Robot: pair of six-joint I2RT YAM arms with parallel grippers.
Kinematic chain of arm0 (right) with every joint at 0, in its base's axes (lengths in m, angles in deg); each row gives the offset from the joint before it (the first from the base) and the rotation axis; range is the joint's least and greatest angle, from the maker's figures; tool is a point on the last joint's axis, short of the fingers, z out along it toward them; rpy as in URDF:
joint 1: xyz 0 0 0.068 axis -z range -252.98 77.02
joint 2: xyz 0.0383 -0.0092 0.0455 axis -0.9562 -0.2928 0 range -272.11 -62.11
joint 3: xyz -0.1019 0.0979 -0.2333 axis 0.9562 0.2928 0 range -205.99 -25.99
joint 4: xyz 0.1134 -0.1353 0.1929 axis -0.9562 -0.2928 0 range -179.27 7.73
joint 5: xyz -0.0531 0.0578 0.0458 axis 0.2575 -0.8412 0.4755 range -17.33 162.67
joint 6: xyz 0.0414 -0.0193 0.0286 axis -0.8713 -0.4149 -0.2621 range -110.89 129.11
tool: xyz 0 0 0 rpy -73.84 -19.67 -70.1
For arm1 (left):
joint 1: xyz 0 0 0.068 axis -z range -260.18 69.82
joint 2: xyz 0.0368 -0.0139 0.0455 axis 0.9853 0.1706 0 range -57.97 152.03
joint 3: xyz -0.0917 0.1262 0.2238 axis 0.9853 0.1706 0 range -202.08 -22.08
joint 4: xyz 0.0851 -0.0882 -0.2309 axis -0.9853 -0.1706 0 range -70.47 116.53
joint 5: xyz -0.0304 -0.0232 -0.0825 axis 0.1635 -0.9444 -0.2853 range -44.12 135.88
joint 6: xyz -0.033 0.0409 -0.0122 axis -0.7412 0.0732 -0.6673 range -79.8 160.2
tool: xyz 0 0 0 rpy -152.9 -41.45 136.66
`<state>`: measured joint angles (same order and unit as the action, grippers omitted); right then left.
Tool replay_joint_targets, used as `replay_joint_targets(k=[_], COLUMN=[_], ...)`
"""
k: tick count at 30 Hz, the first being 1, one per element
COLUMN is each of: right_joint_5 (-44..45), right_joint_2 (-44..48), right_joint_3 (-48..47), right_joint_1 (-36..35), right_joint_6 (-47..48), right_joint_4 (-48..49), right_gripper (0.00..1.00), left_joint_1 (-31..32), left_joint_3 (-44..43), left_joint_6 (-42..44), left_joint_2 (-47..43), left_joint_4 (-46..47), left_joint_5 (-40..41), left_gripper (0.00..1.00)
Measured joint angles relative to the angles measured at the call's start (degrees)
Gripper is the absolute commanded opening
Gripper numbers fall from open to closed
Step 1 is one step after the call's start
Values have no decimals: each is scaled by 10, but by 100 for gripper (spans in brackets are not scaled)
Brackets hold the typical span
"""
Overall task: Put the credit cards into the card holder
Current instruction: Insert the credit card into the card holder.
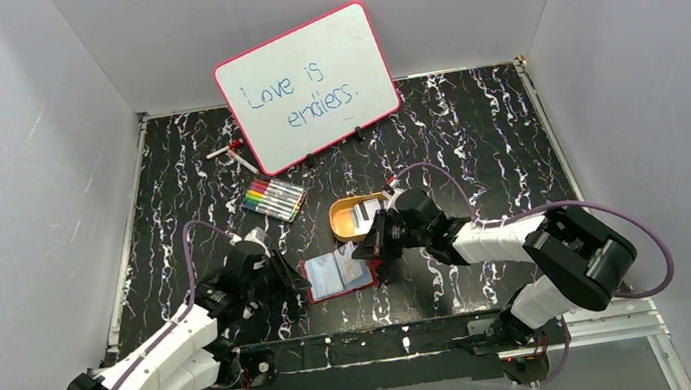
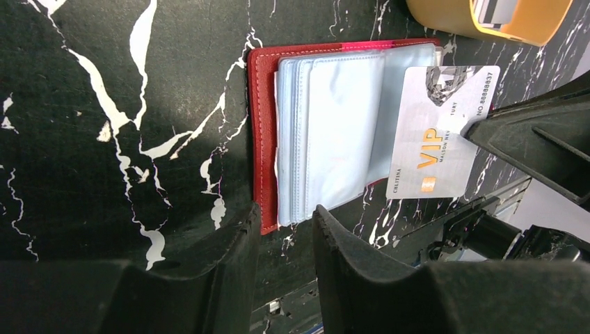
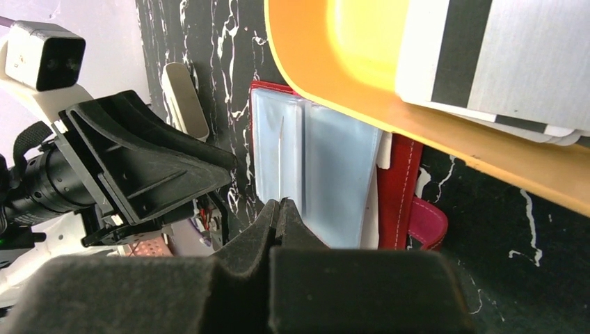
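Now pinching one silver credit card (image 2: 442,132) tight in the right gripper (image 3: 280,203), just over the open card holder (image 2: 334,132) by the middle of the worktop's (image 1: 475,138) front edge. With the left gripper's (image 2: 285,212) jaws a little apart at the holder's left corner. With more credit cards (image 3: 501,56) in the orange tray (image 3: 334,56) just behind it.

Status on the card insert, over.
Left gripper part open at card holder edge. Right gripper shut on VIP card, over sleeves. Nothing in the way.

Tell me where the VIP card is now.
In the left wrist view, the VIP card sits right of centre, pinched by the right gripper over the edge of the open card holder, near the orange tray.
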<state>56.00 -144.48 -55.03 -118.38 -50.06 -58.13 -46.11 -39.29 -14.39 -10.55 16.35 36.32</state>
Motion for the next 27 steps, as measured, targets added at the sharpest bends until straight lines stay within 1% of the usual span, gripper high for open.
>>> replay_joint_targets(k=[11,15,27], right_joint_5=[-19,-28,-34], right_joint_2=[-45,-51,-70], right_joint_3=[9,16,18], right_joint_1=[0,0,0], right_joint_6=[13,15,14], right_joint_4=[48,71,99], right_gripper=[0,0,0], left_joint_1=[0,0,0], left_joint_3=[0,0,0], left_joint_6=[-8,-10,-14], left_joint_2=[67,72,87], left_joint_4=[25,33,53], left_joint_5=[14,15,14], left_gripper=[29,29,29])
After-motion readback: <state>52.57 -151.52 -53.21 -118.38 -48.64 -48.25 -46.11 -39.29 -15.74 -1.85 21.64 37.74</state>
